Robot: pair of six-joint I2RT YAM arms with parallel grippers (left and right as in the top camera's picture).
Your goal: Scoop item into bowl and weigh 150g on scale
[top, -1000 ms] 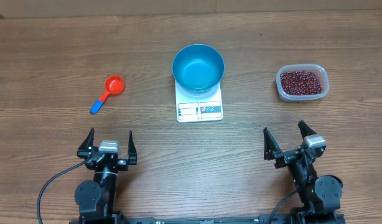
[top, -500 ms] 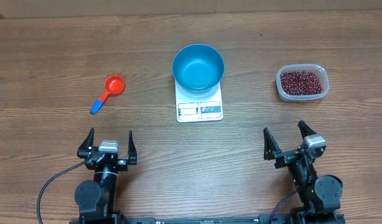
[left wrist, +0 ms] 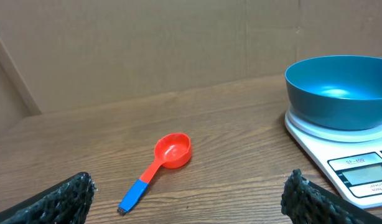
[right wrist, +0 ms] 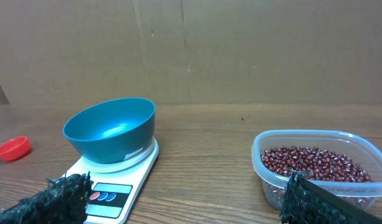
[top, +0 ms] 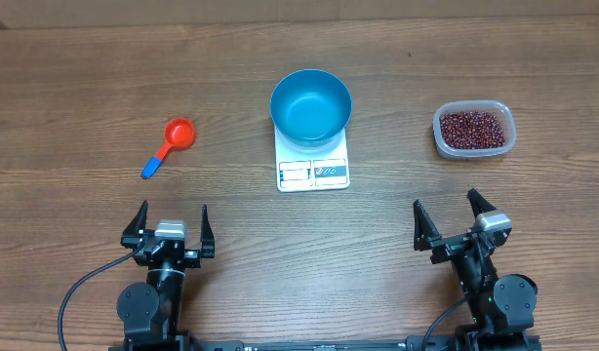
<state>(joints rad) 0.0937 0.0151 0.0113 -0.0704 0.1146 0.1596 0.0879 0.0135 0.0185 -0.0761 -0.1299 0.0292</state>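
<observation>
1 empty blue bowl (top: 310, 104) sits on the white scale (top: 313, 173).

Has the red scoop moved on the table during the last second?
No. In the overhead view the scoop lies at the same spot and angle as before, left of the scale.

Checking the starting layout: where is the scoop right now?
Overhead, the scoop lies untouched on the left side, well apart from the bowl sitting on the scale.
</observation>
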